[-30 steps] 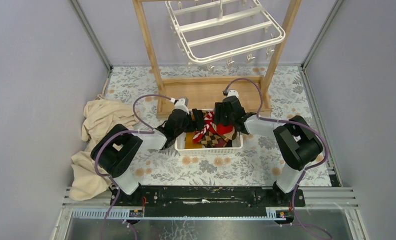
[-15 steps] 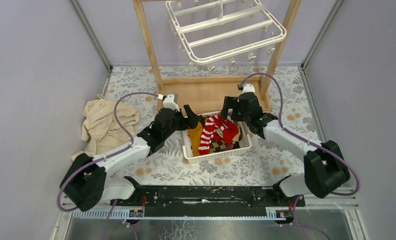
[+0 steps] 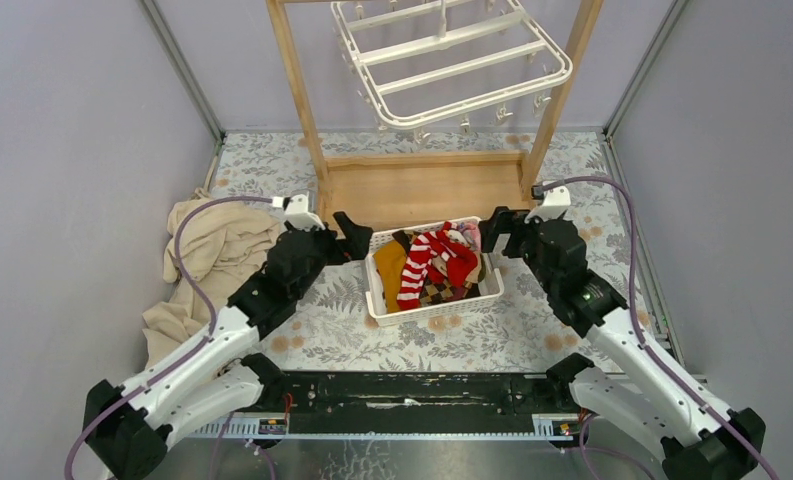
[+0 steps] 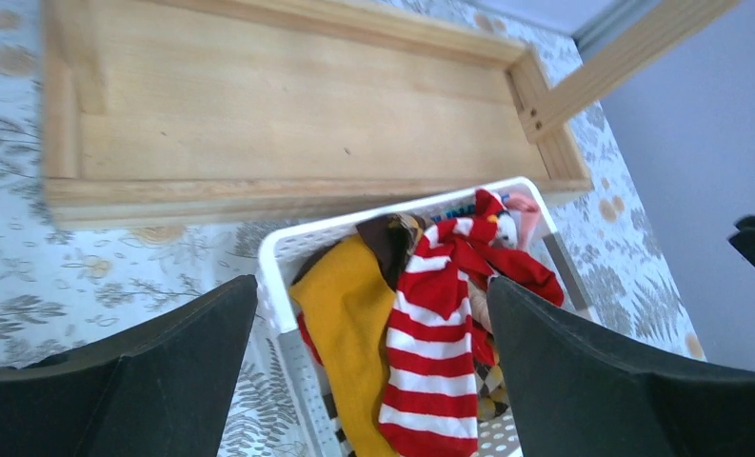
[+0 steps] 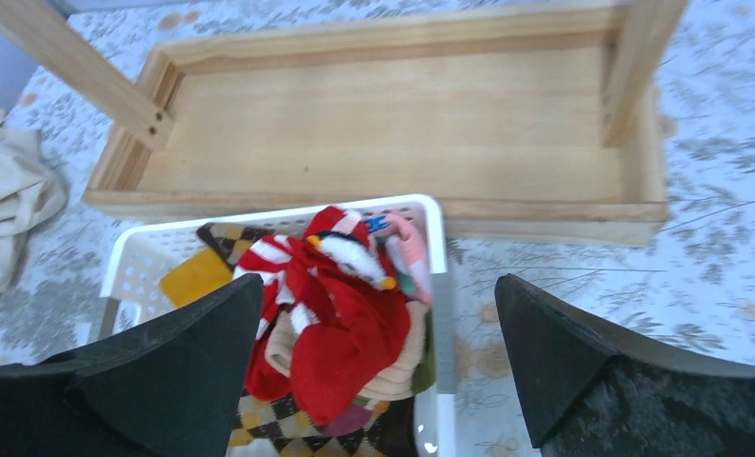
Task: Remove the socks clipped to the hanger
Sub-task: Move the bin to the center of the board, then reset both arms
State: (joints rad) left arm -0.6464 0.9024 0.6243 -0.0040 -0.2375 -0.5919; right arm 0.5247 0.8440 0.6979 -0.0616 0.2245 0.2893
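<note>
The left gripper (image 3: 352, 238) hangs just off the left side of the white basket (image 3: 434, 312), jaws spread wide with nothing between them. The right gripper (image 3: 494, 232) stands at the basket's far right corner, likewise wide open and holding nothing. The socks (image 3: 434, 265) lie heaped in the basket near the middle of the tabletop (image 3: 472, 340). The white hanger (image 3: 452, 60) hangs on the wooden rack (image 3: 412, 185) at the far edge. A beige cloth (image 3: 212, 250) lies crumpled at the left edge
</note>
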